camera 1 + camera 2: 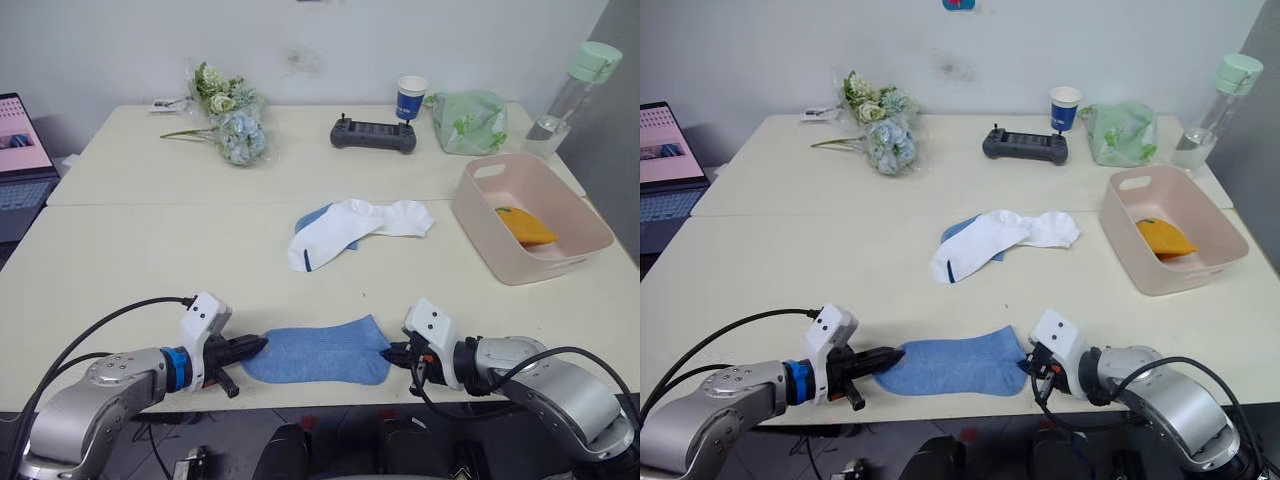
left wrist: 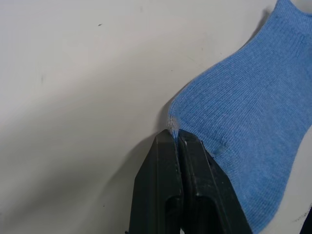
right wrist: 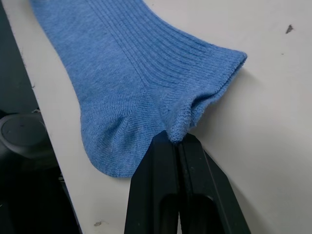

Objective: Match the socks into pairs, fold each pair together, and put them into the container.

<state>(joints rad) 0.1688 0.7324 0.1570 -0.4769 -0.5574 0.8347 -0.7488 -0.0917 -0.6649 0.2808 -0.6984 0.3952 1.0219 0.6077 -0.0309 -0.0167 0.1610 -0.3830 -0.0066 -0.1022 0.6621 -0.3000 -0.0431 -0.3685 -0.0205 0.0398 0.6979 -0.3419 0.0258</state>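
A: Starting at the left, what is the left gripper [image 1: 252, 346] doing?

B: Its jaws are pressed together on the toe end of a light blue sock [image 1: 318, 352] lying flat at the near edge of the tabletop [image 1: 140, 250].

A: And the right gripper [image 1: 396, 353]?

B: Pinching that sock's cuff, jaws clamped tight on the fabric.

A: So which step is this?

B: I'd say laying out one blue sock for pairing. Its mate [image 1: 312, 218] peeks from under the two white socks [image 1: 350, 228] mid-table.

A: The container [image 1: 530, 228]?

B: Far right, with a mustard-orange sock bundle [image 1: 524, 226] inside. Next likely calls for releasing, then fetching the second blue sock from beneath the white ones.
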